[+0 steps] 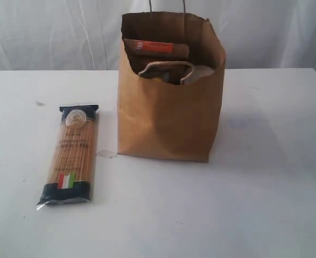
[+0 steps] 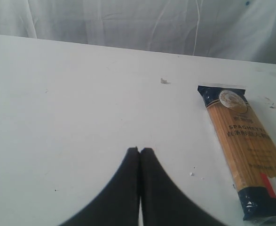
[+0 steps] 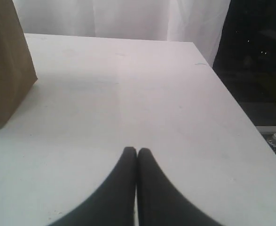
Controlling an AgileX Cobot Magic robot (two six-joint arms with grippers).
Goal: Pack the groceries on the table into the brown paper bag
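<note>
Setting: a staged test station of the lab type.

Indicators:
- A plain white table (image 1: 265, 215) with small scuffs serves as the work surface.
- A white draped cloth (image 1: 50, 32) closes the background at 12 o'clock, behind the table's far edge.
- The goods are set out as props: a bag (image 1: 168, 123), with spaghetti (image 1: 71, 156) at 8 o'clock from it.
- The right wrist view shows a dark room (image 3: 255, 47) past the table's side edge, with small items (image 3: 275, 139) too blurred to identify.
</note>
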